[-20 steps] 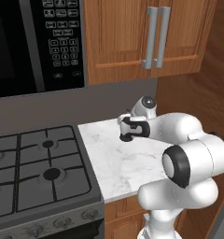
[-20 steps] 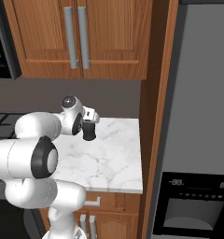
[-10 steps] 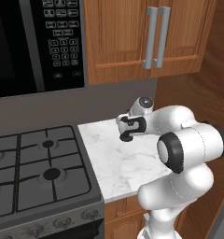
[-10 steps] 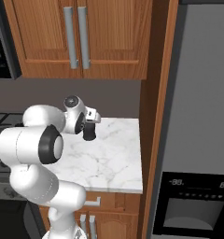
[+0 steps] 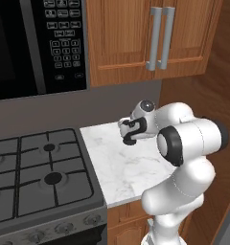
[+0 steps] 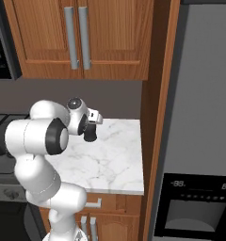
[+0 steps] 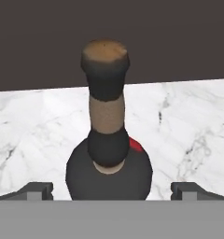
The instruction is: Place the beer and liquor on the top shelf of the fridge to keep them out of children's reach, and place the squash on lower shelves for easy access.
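So the jaws [image 7: 112, 189] are spread as wide as they go, holding nothing, and the squat dark brown-black liquor bottle with the round body [image 7: 109, 175] sits right in the gap between them. In the hand view the two small dark fingertips [image 7: 37, 190] poke up on either side of the bottle's body, each with a visible bit of marble between it and the glass, so no contact. The thin neck with a tan band and a brownish stopper rises straight up from between the jaws, and there's a small red patch on the bottle's shoulder toward the right tip.

The bottle [image 6: 90, 135] stands upright on the white marble bench [image 5: 131, 167], near its back edge by the dark wall, directly under the hand in both base views. The tall grey fridge with the black dispenser panel [image 6: 199, 141] is well off to the jaws' side, past a wooden side panel, door shut
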